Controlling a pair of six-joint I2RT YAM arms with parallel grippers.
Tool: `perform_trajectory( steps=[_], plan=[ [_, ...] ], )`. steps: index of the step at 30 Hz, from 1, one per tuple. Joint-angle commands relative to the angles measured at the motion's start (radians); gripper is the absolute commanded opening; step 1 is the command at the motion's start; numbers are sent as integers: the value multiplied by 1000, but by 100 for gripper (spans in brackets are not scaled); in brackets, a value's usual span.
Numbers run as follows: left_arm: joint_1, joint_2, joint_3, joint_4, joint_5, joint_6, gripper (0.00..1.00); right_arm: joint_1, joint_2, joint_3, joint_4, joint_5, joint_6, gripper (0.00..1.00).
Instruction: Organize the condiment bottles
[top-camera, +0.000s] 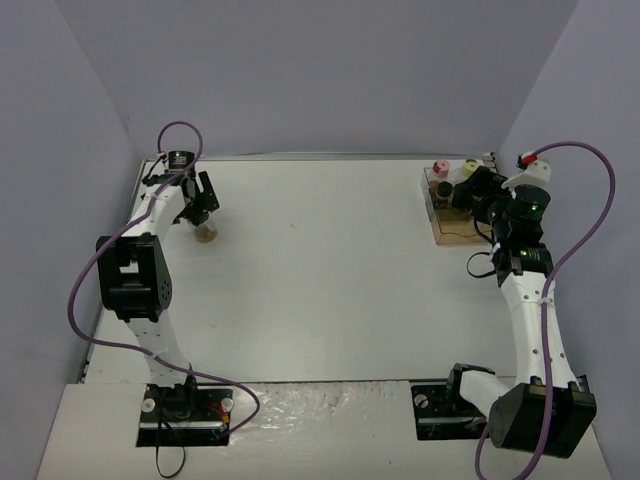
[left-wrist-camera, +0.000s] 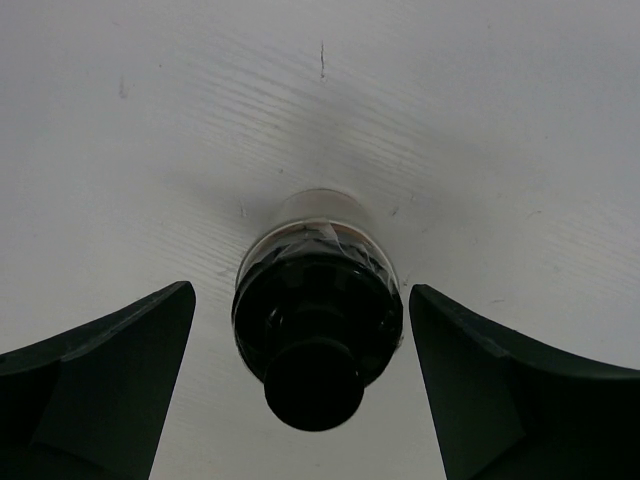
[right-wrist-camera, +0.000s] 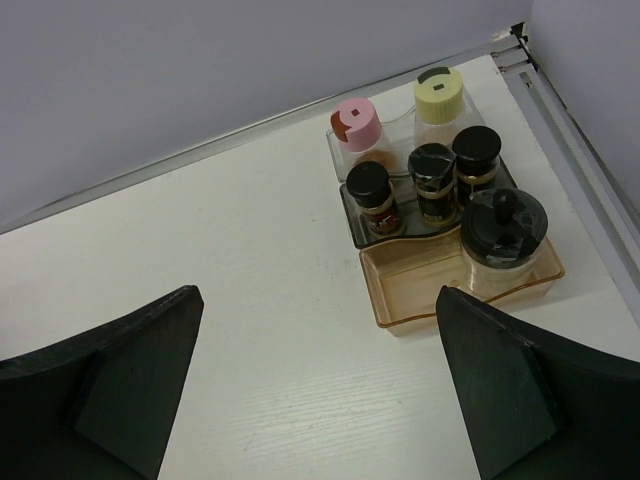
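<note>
One condiment bottle, a clear jar (left-wrist-camera: 318, 320) with a black knobbed lid, stands alone on the white table at the far left (top-camera: 205, 234). My left gripper (left-wrist-camera: 300, 291) hovers straight over it, open, a finger on each side and a gap to both. At the far right, several bottles stand in the tiered tray (right-wrist-camera: 420, 285): a pink-capped one (right-wrist-camera: 357, 124), a pale-yellow-capped one (right-wrist-camera: 439, 97), three small black-capped jars (right-wrist-camera: 432, 172) and a knob-lidded jar (right-wrist-camera: 503, 228). My right gripper (right-wrist-camera: 320, 300) hangs open above bare table just in front of the tray, holding nothing.
The tray (top-camera: 450, 232) sits near the right wall, with the right arm (top-camera: 525, 270) reaching over it. Grey walls close in the table on the left, back and right. A metal rail (right-wrist-camera: 570, 120) runs along the right edge.
</note>
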Motion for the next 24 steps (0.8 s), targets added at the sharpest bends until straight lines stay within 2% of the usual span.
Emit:
perform_trajectory(
  steps=[1,5,9,11,18,24],
  plan=[
    [12,-13,70,-21,-22,2,67,12,-31,-5,75,-22,-10,100],
    [6,-12,53,-5,22,8,44,18,-33,-10,78,-26,-9,100],
    [-88,-36,38,4,85,29,25,40,-37,-3,77,-52,-18,100],
    [-132,-45,37,3,90,39,24,56,-36,-1,77,-60,-23,100],
    [-479,-28,69,-13,105,41,24,199,-17,-1,66,-99,-62,100],
    [-711,26,117,-19,91,44,25,277,-21,-23,33,-111,-93,100]
  ],
)
